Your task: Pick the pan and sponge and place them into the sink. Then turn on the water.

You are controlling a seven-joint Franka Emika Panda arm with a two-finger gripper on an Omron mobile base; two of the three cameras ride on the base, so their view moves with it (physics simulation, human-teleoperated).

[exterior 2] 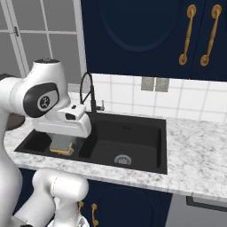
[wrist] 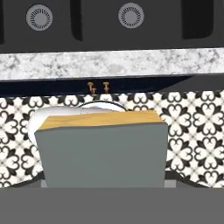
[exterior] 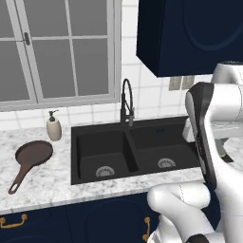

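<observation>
Jaws pinched on the sponge [wrist: 101,148] — in the hand view its grey-blue face sits square in front of the lens with the yellow edge along the top, finger tips hidden behind it. In the right base view the gripper [exterior 2: 62,146] hangs under the white hand with the sponge [exterior 2: 61,145] in it, yellow bottom edge level, in front of the left basin of the sink [exterior 2: 146,166]; whether it is over the basin or short of the front rim I cannot tell from that angle. The hand view looks back at the sink's front rim, a strip of marble counter [wrist: 109,63] and patterned floor tile below.

Pan [exterior: 32,154] lies on the counter [exterior: 47,185] left of the sink [exterior: 75,156], well apart from its left rim, handle pointing toward the front edge. Soap dispenser [exterior: 53,126] stands just behind the pan, near the sink's back-left corner. Faucet [exterior: 126,102] rises behind the centre divider — arched, over the back rim. Both basins open, drains bare. Counter right of the sink is open marble up to the tiled wall.
</observation>
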